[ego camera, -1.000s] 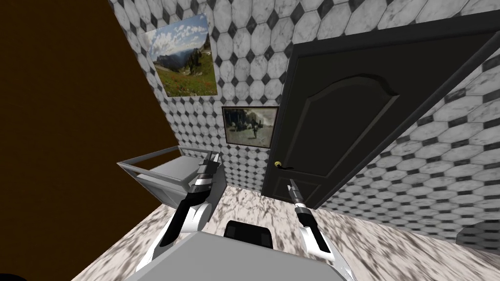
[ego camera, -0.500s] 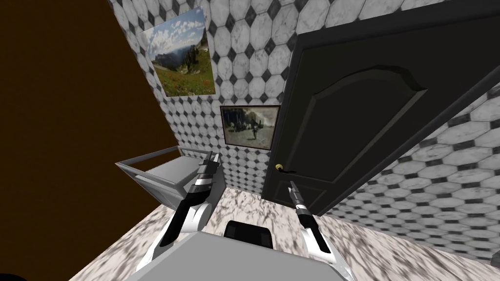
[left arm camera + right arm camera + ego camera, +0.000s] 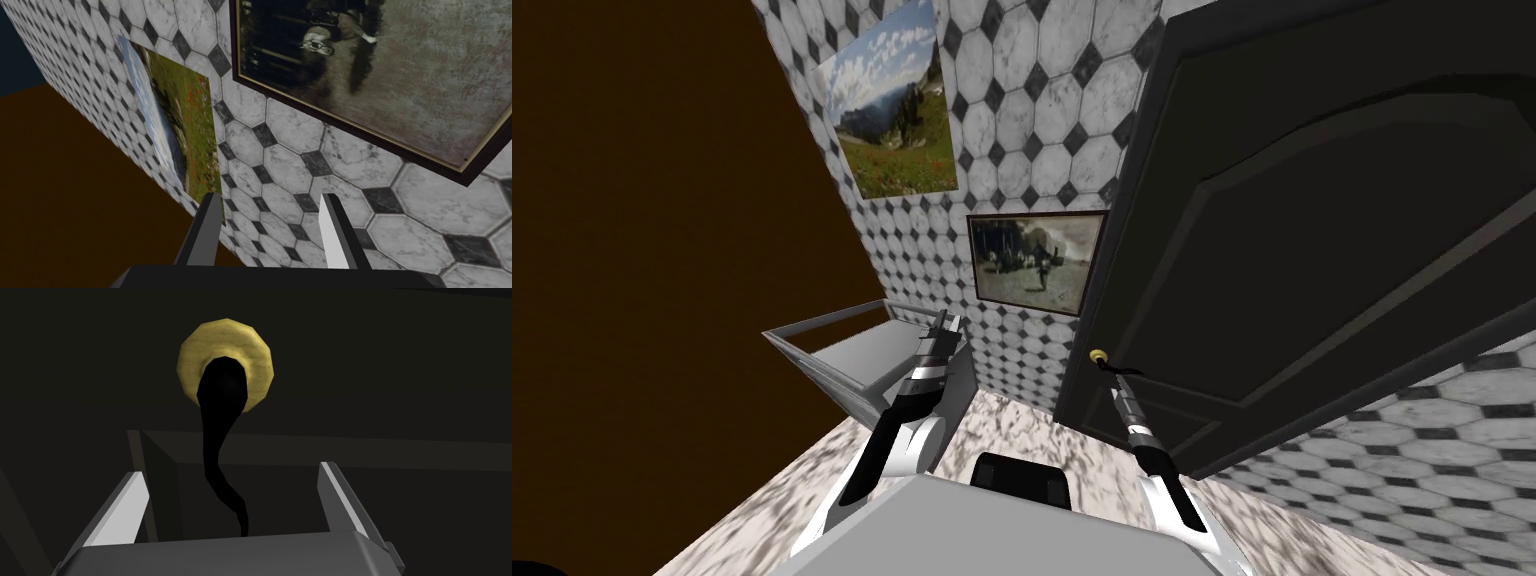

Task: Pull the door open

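Note:
A dark panelled door fills the right of the head view. It carries a black lever handle on a round brass plate. My right gripper is right at the lever, open. In the right wrist view the black lever curves down from the brass plate into the gap between the two fingers, which stand apart from it. My left gripper is raised toward the tiled wall, open and holding nothing; its fingers show in the left wrist view.
A grey open-topped box stands against the tiled wall beside my left arm. Two pictures hang there, a landscape and a framed dark scene. A brown wall closes off the left. Marbled floor lies ahead.
I have moved closer to the door, which now looms larger. My right gripper has advanced up to the lever handle. The left arm has kept its pose.

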You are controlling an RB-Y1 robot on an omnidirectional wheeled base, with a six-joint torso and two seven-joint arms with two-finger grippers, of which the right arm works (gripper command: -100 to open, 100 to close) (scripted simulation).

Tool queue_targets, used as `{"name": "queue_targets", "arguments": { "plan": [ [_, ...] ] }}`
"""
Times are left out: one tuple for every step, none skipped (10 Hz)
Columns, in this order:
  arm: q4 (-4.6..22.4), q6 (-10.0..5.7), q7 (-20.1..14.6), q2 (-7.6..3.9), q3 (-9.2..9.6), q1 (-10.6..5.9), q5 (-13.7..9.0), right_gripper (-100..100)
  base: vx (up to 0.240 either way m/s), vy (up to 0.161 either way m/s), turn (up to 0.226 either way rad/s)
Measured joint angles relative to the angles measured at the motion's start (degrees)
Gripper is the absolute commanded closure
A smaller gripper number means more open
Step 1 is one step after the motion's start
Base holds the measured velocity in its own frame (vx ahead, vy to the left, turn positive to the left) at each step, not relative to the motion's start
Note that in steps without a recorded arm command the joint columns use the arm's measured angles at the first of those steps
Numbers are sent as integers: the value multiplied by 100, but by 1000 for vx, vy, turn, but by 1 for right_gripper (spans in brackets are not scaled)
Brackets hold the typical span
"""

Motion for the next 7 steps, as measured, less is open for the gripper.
{"name": "queue_targets", "arguments": {
  "plan": [
    [105, -52, -45, -64, -38, -24, -27, -100, 126, 14, 140],
    [98, -88, -85, -113, -93, 52, -61, -100, 101, -8, 61],
    [193, -149, -109, -144, -120, 39, -77, -100, 97, -21, 121],
    [347, -222, -119, -172, -164, -16, -99, -100, 144, -17, 164],
    [382, -274, -167, -245, -215, 37, -134, -100, 202, -35, 69],
    [382, -277, -210, -297, -260, 61, -163, -100, 93, -22, 11],
    [381, -274, -217, -303, -266, 59, -167, 100, -17, 3, -6]
  ]
}}
